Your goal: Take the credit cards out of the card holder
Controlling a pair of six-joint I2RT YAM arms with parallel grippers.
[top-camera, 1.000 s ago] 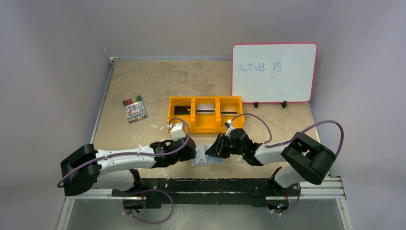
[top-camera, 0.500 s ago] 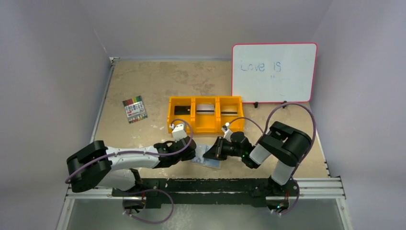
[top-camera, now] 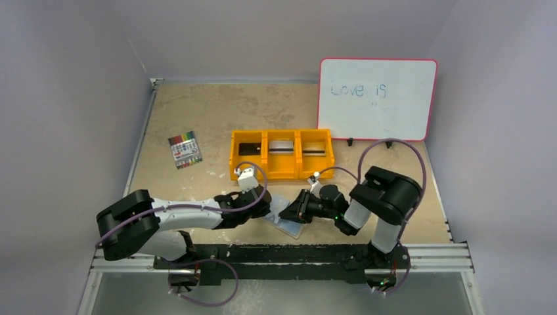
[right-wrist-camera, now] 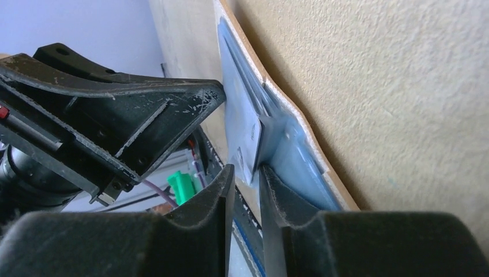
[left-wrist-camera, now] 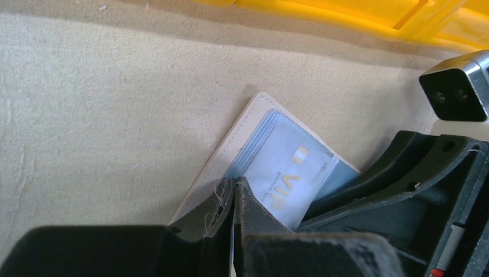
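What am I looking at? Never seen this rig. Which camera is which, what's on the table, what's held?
Two robot arms are bolted at the near edge of a table. One picture looks down from above; the other two come from a camera on each wrist. On the table: an orange tray, a marker pack, a whiteboard and a card holder showing a VIP card. The left gripper is pinched shut on the holder's edge. The right gripper, nearly closed, sits at a card; whether it grips is unclear.
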